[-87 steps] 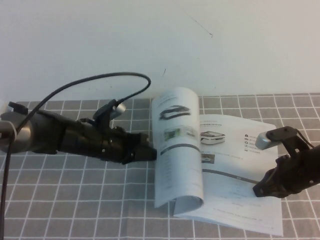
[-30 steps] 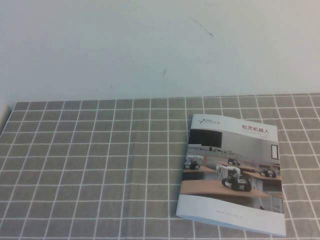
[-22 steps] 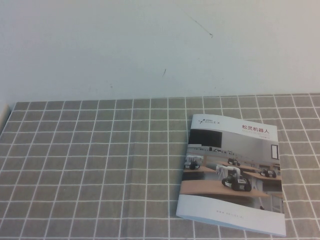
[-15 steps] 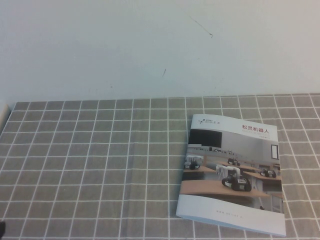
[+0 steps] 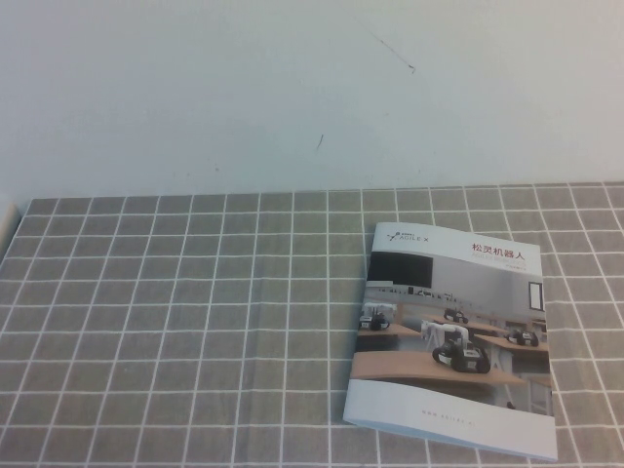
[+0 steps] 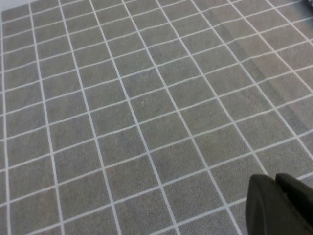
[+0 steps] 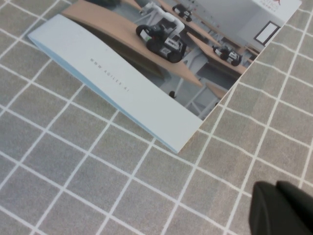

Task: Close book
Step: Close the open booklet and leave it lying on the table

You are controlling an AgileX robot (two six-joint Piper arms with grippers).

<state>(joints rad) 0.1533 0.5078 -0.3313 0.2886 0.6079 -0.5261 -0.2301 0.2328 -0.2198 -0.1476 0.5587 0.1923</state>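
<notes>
High view: the book [image 5: 453,336] lies shut and flat, front cover up, on the right half of the bench [image 5: 175,322].
Bench cover: a grey cloth [image 5: 117,390] with white grid lines runs over all of it.
Book cover: a photo of robot arms at desks, with a pale band along the near edge. The small print there is too fine to read.
Right wrist view: the pale band, one corner of the book and much of the cover photo show clearly; the rest of the cover is cut off by the frame.
Right gripper [image 7: 281,210]: just a dark lump at the frame's corner, over bare cloth near the book's corner and clear of it. Jaws open or closed, holding anything or not, I cannot tell.
Left gripper [image 6: 279,205]: a dark piece at the frame's corner, over plain grid cloth. I cannot tell how its jaws stand either.
Far left edge: a white object [image 5: 5,216], mostly cut off, too little to make out.
Wall [image 5: 292,88]: pale, with a few thin dark marks.
</notes>
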